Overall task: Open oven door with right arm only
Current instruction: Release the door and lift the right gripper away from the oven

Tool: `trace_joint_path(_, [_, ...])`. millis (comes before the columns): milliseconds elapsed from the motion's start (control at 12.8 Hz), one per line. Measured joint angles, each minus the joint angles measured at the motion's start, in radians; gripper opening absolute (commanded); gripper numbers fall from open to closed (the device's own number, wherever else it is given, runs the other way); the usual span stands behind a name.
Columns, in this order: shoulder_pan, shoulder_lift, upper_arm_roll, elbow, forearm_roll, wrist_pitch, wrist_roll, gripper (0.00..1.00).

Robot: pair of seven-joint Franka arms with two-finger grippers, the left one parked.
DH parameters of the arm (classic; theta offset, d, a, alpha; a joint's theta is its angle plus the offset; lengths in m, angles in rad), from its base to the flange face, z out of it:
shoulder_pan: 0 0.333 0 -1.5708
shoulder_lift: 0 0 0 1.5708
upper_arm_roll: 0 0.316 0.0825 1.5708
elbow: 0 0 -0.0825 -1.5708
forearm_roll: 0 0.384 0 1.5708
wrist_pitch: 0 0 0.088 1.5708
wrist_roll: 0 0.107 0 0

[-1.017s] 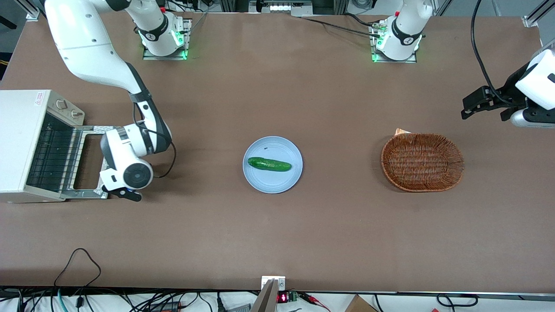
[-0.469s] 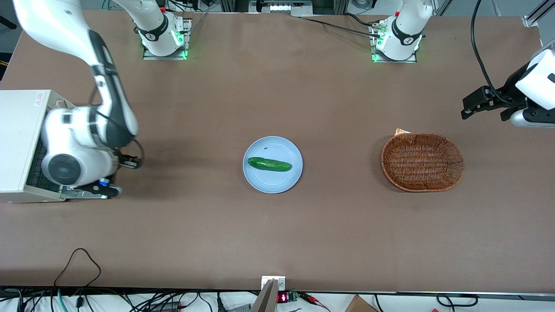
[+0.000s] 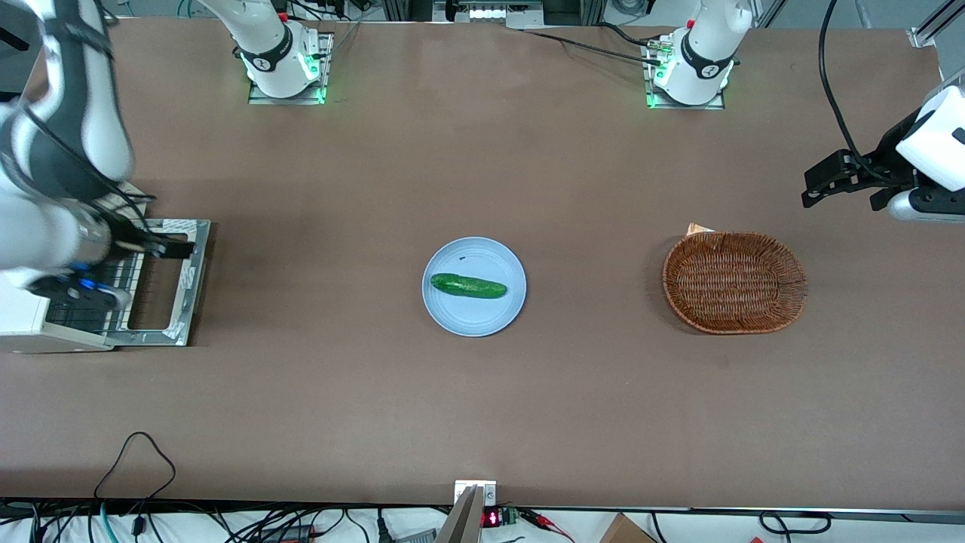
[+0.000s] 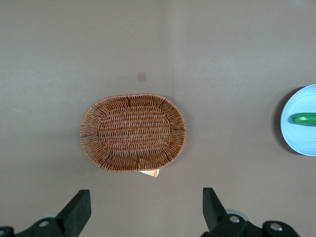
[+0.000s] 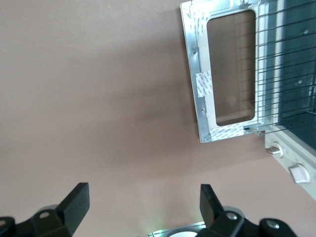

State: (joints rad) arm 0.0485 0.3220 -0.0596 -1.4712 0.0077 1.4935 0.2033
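The oven door [image 3: 192, 279] lies open, folded down flat on the table in front of the white oven [image 3: 22, 326] at the working arm's end. Its silver frame and glass window also show in the right wrist view [image 5: 197, 74], with the wire rack [image 5: 286, 59] and the oven's knobs [image 5: 299, 174] beside it. The right arm [image 3: 68, 113] is raised high above the oven and door. Its gripper [image 3: 139, 271] hangs well above the door, open and empty. In the right wrist view the gripper [image 5: 143, 207] has its fingers [image 5: 74, 200] wide apart over bare table.
A light blue plate [image 3: 445, 309] with a green cucumber [image 3: 468, 286] sits mid-table. A wicker basket [image 3: 734, 282] stands toward the parked arm's end and also shows in the left wrist view [image 4: 132, 132]. Cables run along the table's near edge.
The right arm has lifted off the door's outer edge and swung up over the oven, toward the table's end. The door stays flat open.
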Motion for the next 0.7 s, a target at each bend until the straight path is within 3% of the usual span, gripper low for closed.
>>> trace_joint_path(313, [0.01, -0.129, 0.012, -0.014, 0.008, -0.004, -0.057, 0.99])
trace_joint_path(547, [0.03, -0.249, 0.017, -0.183, 0.008, 0.235, -0.066, 0.99])
trace_joint_path(704, [0.039, -0.314, 0.018, -0.283, 0.008, 0.27, -0.066, 0.99])
